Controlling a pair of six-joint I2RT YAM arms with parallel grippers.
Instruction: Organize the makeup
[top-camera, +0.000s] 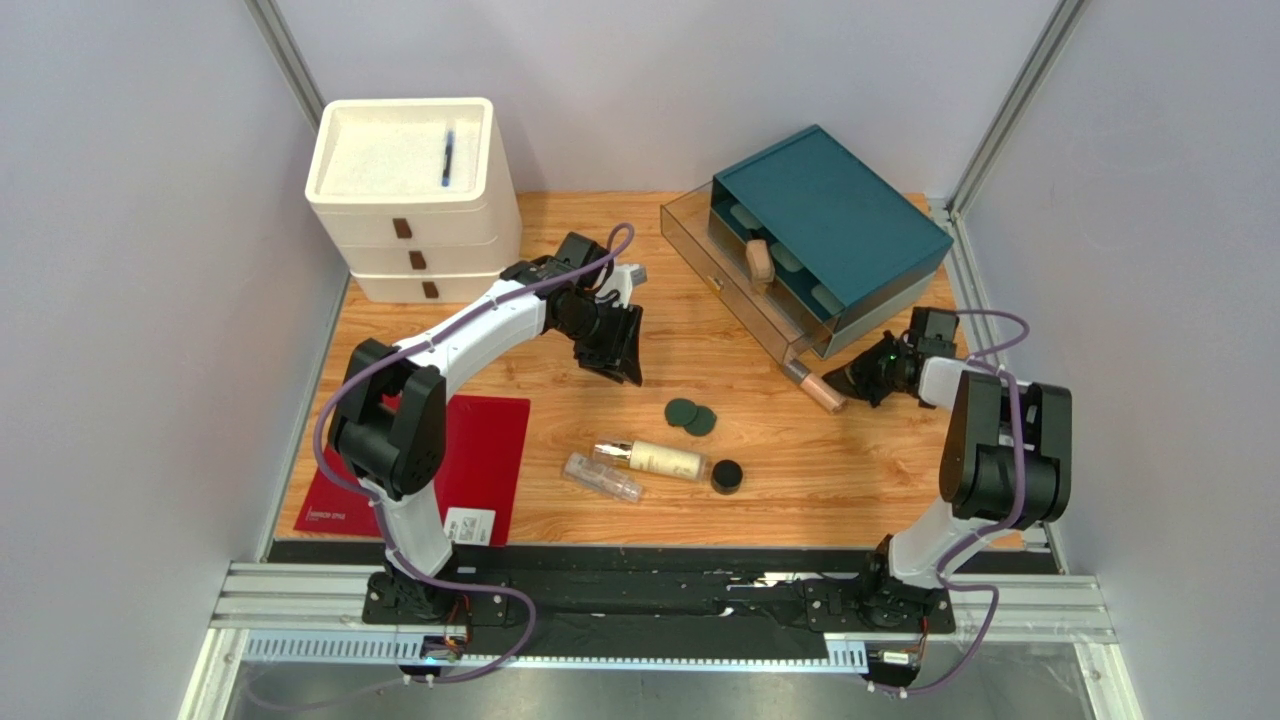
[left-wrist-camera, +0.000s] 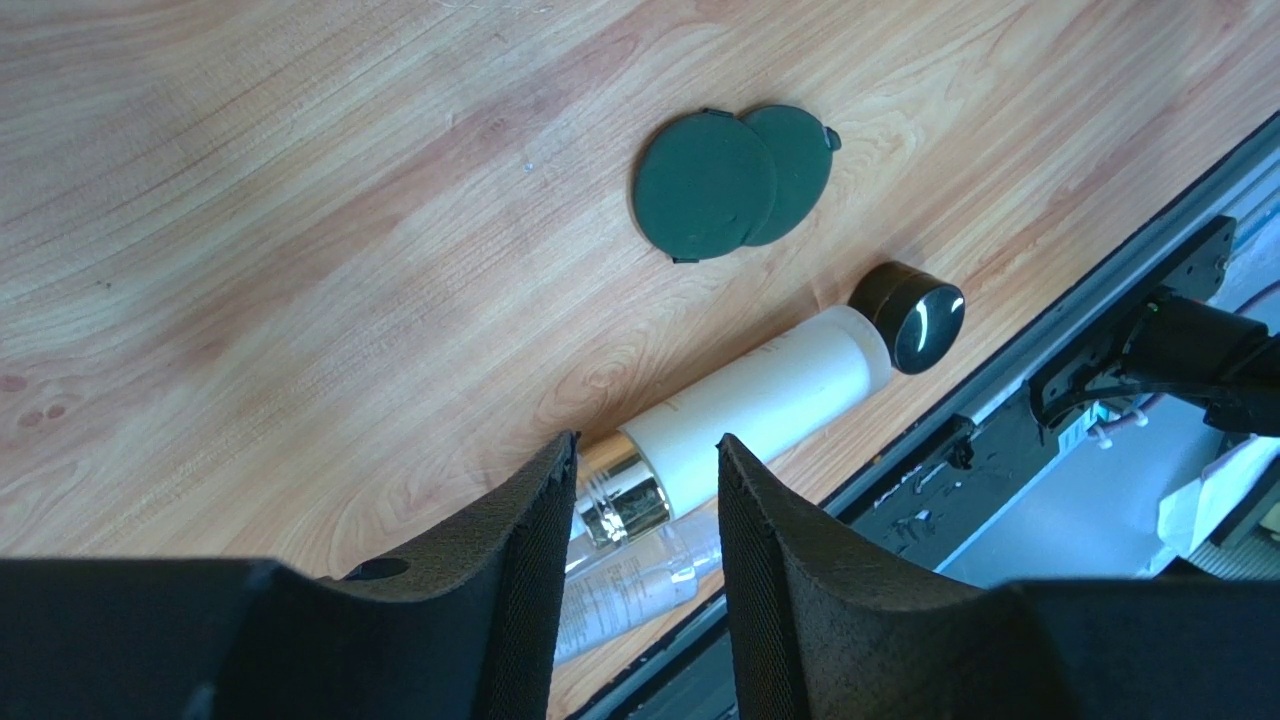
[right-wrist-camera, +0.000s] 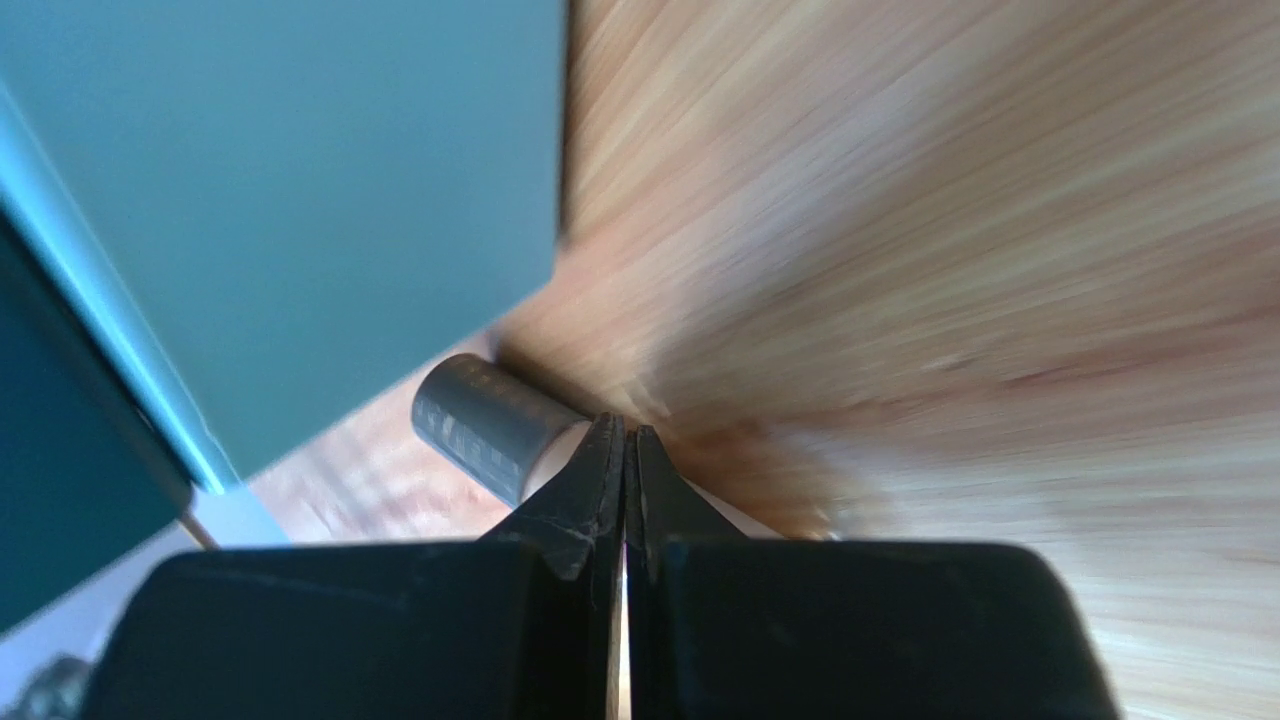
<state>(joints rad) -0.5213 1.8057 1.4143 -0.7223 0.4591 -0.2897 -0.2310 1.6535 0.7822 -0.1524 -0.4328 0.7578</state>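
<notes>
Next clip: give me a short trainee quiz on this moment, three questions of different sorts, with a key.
1. True or false: the two dark-green discs overlap each other on the table.
2. The jaws of the left gripper stand: A open and empty; B shut and empty; C shut on a brush.
3. Fill in: the blue pen lies on top of the ___ drawer unit.
Key: 1 true; 2 A; 3 white.
</notes>
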